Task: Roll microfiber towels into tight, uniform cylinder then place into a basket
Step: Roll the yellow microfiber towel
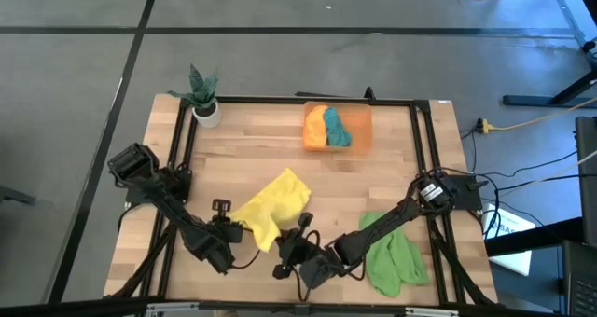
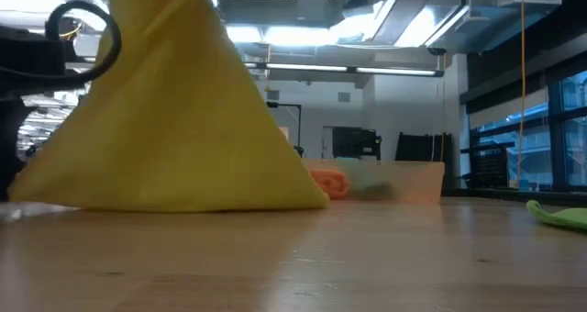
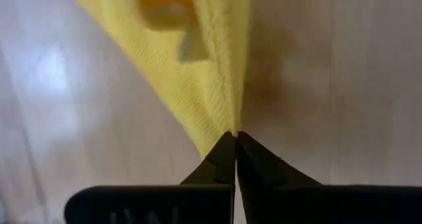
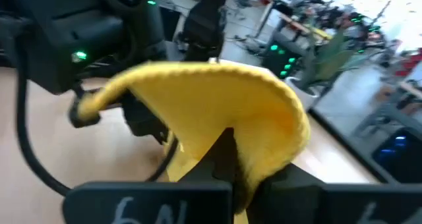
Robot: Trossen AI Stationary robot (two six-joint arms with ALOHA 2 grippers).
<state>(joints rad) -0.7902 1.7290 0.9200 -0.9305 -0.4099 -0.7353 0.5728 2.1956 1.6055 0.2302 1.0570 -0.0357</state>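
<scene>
so the table (image 1: pixel 280 158) has the basket (image 1: pixel 362 117) at the far edge, orange towel (image 1: pixel 316 129) and teal towel (image 1: pixel 336 128) already in it; green towel (image 1: pixel 392 254) waits near the right arm; yellow towel (image 1: pixel 272 205) sits mid-front, pinched by the left gripper (image 3: pixel 235 141) and the right gripper (image 4: pixel 227 141), both clamped tight on an edge, probably to lift and spread it for rolling

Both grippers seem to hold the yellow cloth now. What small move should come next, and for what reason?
Probably both arms should draw the soft yellow microfiber towel apart and lay it flat on the wooden table. The left gripper is shut on one corner, the right gripper is shut on another edge, and the cloth hangs bunched and draped between them. It cannot be rolled tightly until it lies flat.
</scene>
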